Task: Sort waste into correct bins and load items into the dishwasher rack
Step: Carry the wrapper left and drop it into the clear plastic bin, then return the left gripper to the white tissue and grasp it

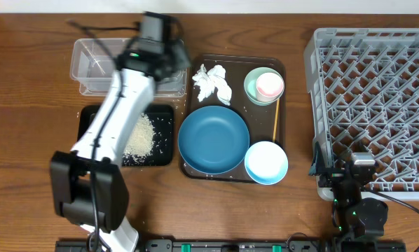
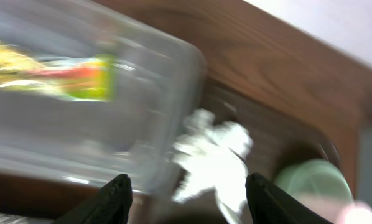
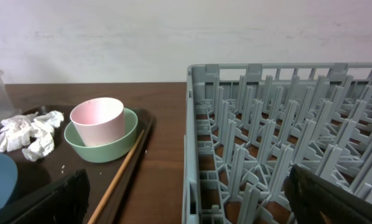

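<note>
White rice point(image 1: 139, 135) lies heaped in the black tray point(image 1: 164, 115). Just behind it, we see the green-yellow wrapper point(image 2: 80, 78) inside the clear tub point(image 1: 83, 70). Our left gripper point(image 2: 187, 183) hangs over the tub's right part, fingers spread with nothing between them.

On the brown serving tray point(image 1: 237, 80) sit the crumpled tissue point(image 1: 211, 82), the blue plate point(image 1: 214, 138), the light-blue bowl point(image 1: 266, 162) and the mint-green bowl point(image 1: 252, 85), with the pink cup point(image 1: 270, 85) standing in it. The chopstick point(image 1: 275, 122) lies along the tray's right side.

Our right gripper point(image 3: 187, 196) gapes wide and empty at the grey rack point(image 1: 378, 91)'s near corner.
</note>
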{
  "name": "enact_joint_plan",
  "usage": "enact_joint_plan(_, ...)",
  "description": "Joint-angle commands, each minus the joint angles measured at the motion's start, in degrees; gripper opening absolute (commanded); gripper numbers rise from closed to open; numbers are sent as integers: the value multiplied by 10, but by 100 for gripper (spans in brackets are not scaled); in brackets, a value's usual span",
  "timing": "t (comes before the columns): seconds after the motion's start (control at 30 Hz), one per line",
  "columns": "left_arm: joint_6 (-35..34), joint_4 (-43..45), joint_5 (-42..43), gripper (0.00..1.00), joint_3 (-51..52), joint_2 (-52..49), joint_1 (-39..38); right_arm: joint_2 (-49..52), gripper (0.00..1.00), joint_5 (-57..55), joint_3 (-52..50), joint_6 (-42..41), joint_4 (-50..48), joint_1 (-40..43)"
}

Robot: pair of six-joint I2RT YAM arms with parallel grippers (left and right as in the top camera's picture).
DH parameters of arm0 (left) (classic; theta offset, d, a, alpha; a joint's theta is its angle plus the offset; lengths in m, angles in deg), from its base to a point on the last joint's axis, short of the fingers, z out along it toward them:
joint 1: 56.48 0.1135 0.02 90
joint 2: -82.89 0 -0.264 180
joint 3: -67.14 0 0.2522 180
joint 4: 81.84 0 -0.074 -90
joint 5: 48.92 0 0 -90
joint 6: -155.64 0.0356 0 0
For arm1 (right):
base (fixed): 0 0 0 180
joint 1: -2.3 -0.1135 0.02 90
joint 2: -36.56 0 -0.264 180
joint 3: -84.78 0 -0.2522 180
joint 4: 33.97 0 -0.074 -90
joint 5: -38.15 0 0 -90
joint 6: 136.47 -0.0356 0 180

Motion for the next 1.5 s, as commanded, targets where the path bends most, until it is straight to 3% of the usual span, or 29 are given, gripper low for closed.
enact_joint_plan(0.0, 81, 13, -16, 62, 3, -23, -46, -2, 99, 0, -1, 7, 2, 3)
enact_joint_plan(0.13, 125, 49, -24, 62, 3, -71, -87, -2, 99, 0, -1, 7, 2, 3)
enact_joint_plan(0.43, 123, 108, -24, 65, 3, -194, -99, -2, 99, 0, -1, 7, 2, 3)
enact_joint_plan(0.7, 123, 124, -25, 65, 3, -216, -99, -2, 99, 0, -1, 7, 2, 3)
enact_joint_plan(0.83, 123, 122, -24, 32, 2, -215, -99, -2, 99, 0, -1, 7, 2, 3)
enact_joint_plan(0.9, 123, 116, -23, 21, 2, -211, -101, -2, 99, 0, -1, 7, 2, 3)
enact_joint_plan(1.03, 121, 103, -15, 14, 2, -184, -111, -2, 99, 0, -1, 7, 2, 3)
enact_joint_plan(1.47, 121, 71, -16, 7, 2, -22, -149, -2, 99, 0, -1, 7, 2, 3)
